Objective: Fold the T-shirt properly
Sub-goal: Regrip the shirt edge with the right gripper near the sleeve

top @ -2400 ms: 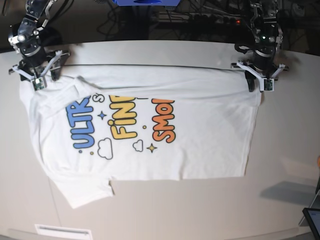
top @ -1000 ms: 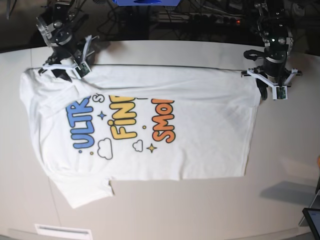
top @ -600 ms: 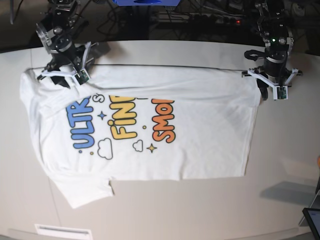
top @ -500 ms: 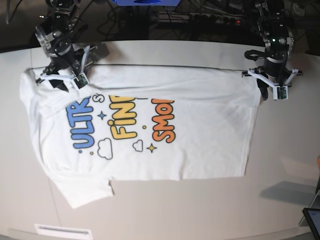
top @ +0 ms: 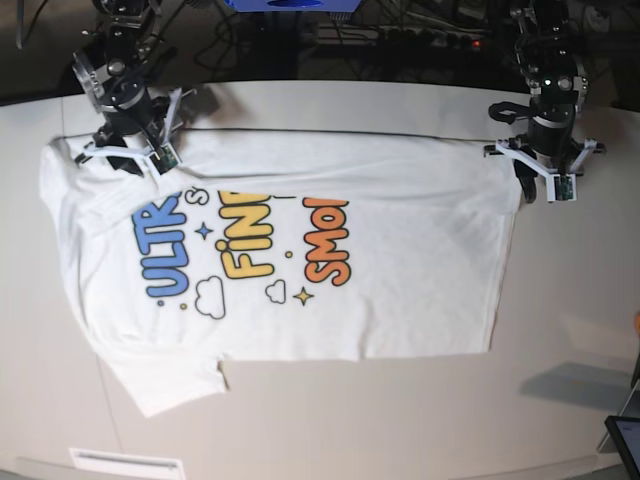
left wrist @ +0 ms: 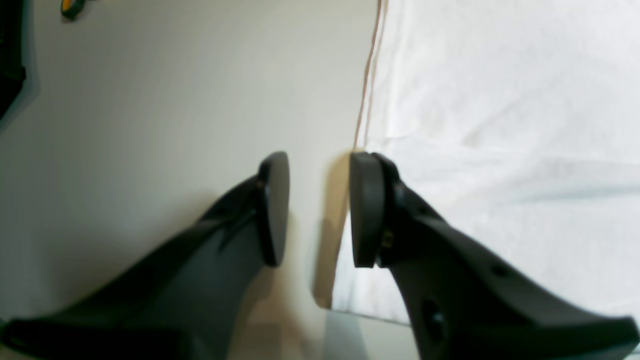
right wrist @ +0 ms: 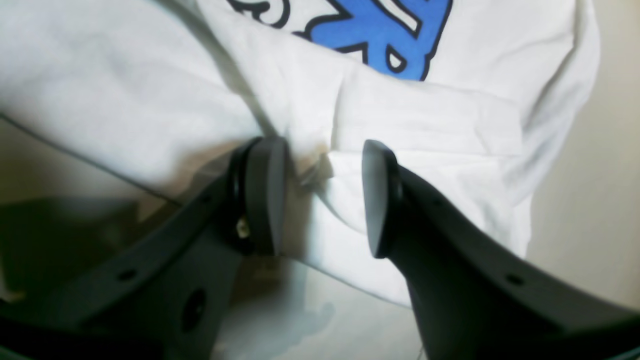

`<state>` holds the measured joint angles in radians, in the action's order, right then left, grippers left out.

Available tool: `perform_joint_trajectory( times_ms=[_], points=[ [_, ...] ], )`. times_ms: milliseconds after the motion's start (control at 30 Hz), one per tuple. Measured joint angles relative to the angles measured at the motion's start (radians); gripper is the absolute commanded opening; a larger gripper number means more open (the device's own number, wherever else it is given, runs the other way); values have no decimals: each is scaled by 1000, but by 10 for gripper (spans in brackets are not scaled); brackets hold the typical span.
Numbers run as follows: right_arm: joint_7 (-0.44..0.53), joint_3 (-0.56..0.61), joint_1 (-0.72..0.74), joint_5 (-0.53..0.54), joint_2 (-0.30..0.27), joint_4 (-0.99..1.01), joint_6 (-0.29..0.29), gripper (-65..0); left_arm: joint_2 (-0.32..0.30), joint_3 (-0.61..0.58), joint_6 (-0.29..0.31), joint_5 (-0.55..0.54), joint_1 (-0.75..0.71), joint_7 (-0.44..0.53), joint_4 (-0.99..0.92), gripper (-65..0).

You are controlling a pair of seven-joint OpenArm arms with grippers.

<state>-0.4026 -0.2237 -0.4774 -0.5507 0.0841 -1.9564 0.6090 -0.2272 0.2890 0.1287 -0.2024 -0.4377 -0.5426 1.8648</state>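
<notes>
The white T-shirt point(top: 400, 250) lies flat on the table point(top: 400, 430) with its "ULTRA FINE SMOL" print up. A short sleeve sticks out at the front left. My right gripper point(top: 125, 160) is open at the shirt's back left, by the folded sleeve. In the right wrist view it point(right wrist: 320, 200) has a ridge of white fabric point(right wrist: 425, 125) between its jaws, just below a blue letter point(right wrist: 365, 30). My left gripper point(top: 542, 186) is open at the shirt's back right corner. In the left wrist view it point(left wrist: 317, 210) straddles the hem edge point(left wrist: 367, 75), one finger over bare table, one over cloth.
Cables and dark equipment point(top: 400, 35) run along the table's back edge. A tablet corner point(top: 625, 440) shows at the front right, with a grey shadow point(top: 580, 385) beside it. A white label point(top: 125, 463) sits at the front left edge.
My right gripper left the shirt's far-left corner, moved right along the back edge, and is now above the sleeve fold. My left gripper shifted slightly right, then stayed still.
</notes>
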Motion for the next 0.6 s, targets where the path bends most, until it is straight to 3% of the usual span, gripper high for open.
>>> perform_joint_trajectory(
  times_ms=[67,200,600],
  points=[
    [0,0,0,0,0,0,0,-476,0,0,0,0,0,0,-1,-445],
    [-38,0,3,0,0,0,1,-646,0,0,0,0,0,0,-1,-445],
    [-60,0,63,0,0,0,2,-647,0,0,0,0,0,0,-1,-445]
  ],
)
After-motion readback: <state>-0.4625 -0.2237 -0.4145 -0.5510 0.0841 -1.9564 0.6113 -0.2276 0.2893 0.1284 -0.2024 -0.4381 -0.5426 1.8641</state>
